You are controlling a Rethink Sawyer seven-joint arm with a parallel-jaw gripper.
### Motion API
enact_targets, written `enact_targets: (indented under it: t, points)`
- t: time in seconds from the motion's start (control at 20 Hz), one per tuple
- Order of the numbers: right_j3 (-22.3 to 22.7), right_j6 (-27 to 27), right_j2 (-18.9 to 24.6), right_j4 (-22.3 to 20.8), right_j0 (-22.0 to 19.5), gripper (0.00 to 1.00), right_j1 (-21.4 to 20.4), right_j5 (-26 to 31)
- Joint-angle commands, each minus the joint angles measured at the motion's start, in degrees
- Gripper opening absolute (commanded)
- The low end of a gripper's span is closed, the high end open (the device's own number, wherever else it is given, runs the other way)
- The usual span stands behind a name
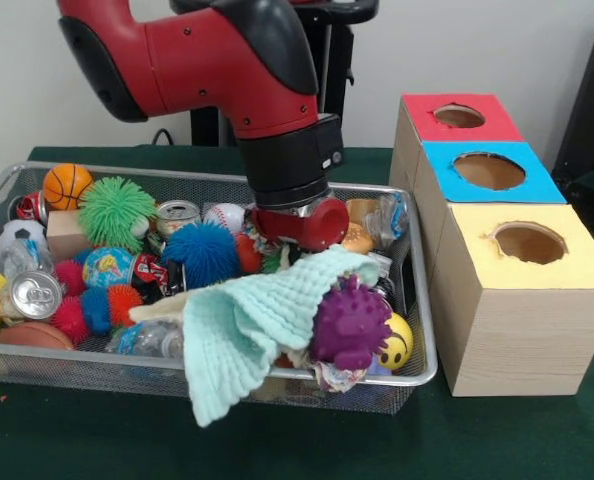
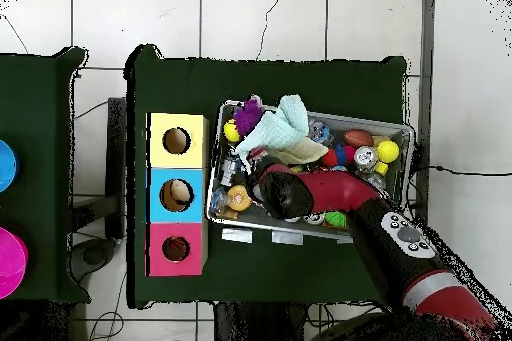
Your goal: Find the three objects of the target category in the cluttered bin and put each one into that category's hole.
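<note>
Down among the clutter of the bin (image 1: 417, 375), the gripper (image 1: 299, 228) is reaching in behind a pale green cloth (image 1: 252, 325) that is draping over the near rim. I cannot tell whether it is open or closed, or holding anything; its tips are hidden behind the cloth and toys.

To my eye the searching step is under way. No plush animal is showing plainly in either view, so the three targets are probably lying under the cloth, the purple spiky ball (image 1: 350, 323) or the cans. The next move is calling for a clear sight of one, then a lift and a carry to the red-topped hole (image 1: 459, 116) at the far end of the row of boxes.

From above, something tan is sitting inside the blue-topped hole (image 2: 177, 194), which the front view is not showing. From the front, the cloth's overhang is reading plainly.
</note>
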Motion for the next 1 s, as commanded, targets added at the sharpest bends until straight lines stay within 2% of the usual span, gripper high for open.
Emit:
enact_targets:
  t: [0.05,0.2,0.45,0.65,0.8,1.0]
  points:
    - [4.1,-3.2,3.2,2.0,3.9,1.0,1.5,7.4]
    - [2.4,-0.4,-2.3,2.4,7.4,1.0,-0.5,9.0]
    - [-0.3,0.4,-8.5,2.2,11.3,1.0,-1.5,10.6]
    - [-2.1,2.5,-15.1,1.9,16.1,1.0,-3.5,11.4]
    - [-3.2,2.1,-21.0,2.6,20.4,1.0,-7.6,19.4]
    - [-4.9,0.4,-25.8,2.5,23.0,1.0,-9.5,26.1]
